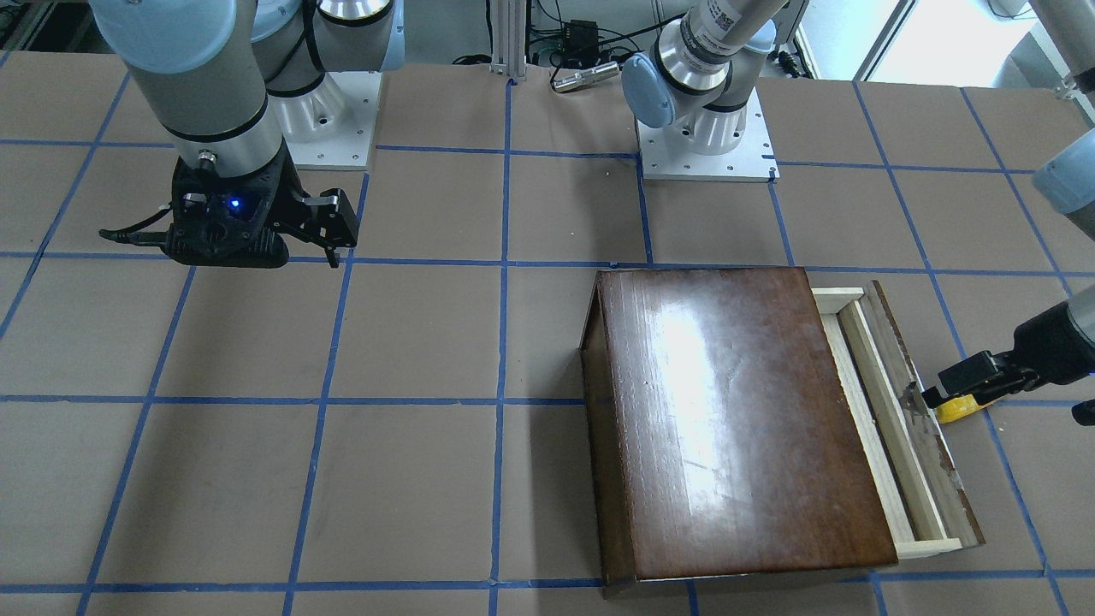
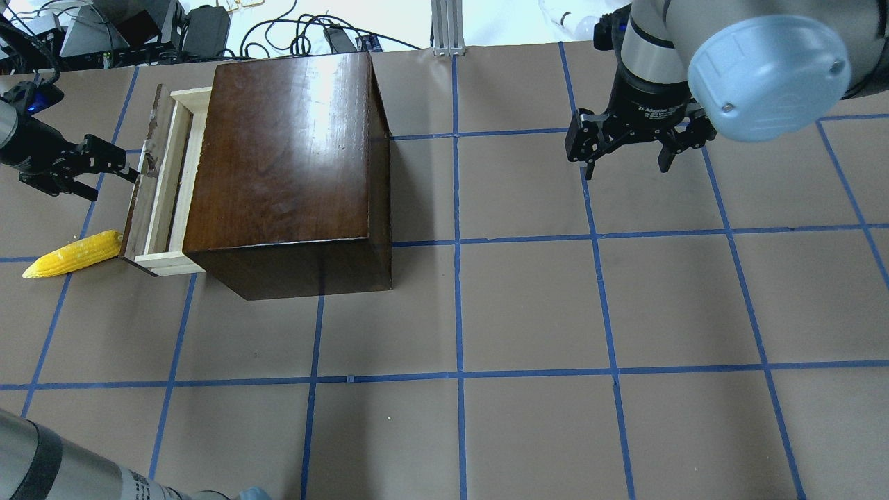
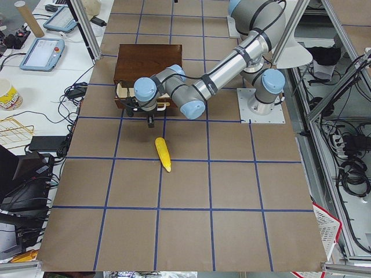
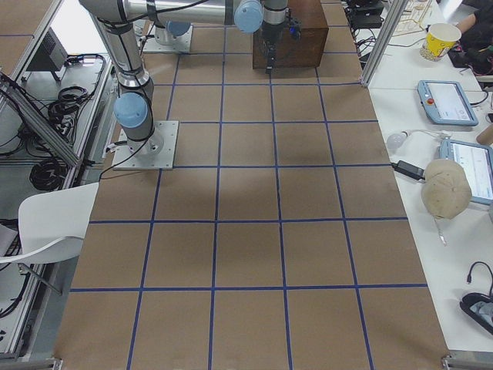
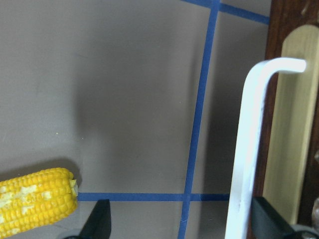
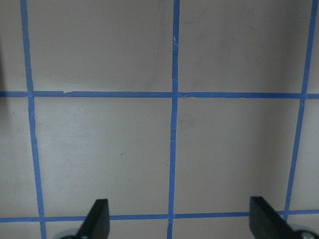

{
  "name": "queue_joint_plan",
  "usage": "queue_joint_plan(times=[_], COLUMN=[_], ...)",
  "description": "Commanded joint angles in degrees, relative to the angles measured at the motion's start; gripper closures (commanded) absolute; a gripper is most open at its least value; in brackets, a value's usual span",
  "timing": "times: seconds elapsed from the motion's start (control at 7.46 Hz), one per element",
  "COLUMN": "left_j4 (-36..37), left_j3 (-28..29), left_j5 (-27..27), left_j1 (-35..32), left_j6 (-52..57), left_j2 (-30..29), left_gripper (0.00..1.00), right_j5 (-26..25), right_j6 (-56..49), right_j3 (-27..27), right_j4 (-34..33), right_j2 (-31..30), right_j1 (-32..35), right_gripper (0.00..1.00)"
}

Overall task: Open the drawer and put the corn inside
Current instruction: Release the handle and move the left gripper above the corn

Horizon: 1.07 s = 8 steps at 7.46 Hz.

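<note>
The drawer point(image 2: 163, 180) of pale wood stands partly pulled out of the glossy dark-brown box point(image 2: 285, 160), its dark front panel point(image 1: 920, 428) facing away from the box. My left gripper point(image 2: 116, 185) is open at that panel. In the left wrist view the white drawer handle point(image 5: 246, 149) lies between the fingers, close to the right one point(image 5: 269, 221). The yellow corn point(image 2: 73, 253) lies on the table beside the drawer front, also in the left wrist view point(image 5: 35, 201). My right gripper point(image 2: 628, 163) is open and empty, hovering over bare table far from the box.
The table is brown paper with a blue tape grid point(image 2: 458, 375). The two arm bases point(image 1: 706, 145) stand at the robot's edge. Cables and gear point(image 2: 208, 28) lie beyond the far edge behind the box.
</note>
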Motion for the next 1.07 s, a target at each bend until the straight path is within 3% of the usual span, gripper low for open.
queue_joint_plan(times=[0.0,0.54,0.94], left_j4=[0.08,1.23,2.54], left_j3=[0.19,0.1,-0.77], left_j5=[1.89,10.92,13.13], left_j1=[-0.29,-0.37,-0.11], left_j6=[-0.6,-12.97,-21.79], left_j2=[2.53,3.42,3.17], left_gripper=[0.0,0.0,0.0], right_j5=[0.0,0.0,0.0], right_j6=[0.0,0.0,0.0], right_j3=[0.0,0.0,0.0], right_j4=[-0.05,0.04,0.04], right_j2=[0.0,0.0,0.0], right_j1=[0.0,0.0,0.0], right_gripper=[0.0,0.0,0.0])
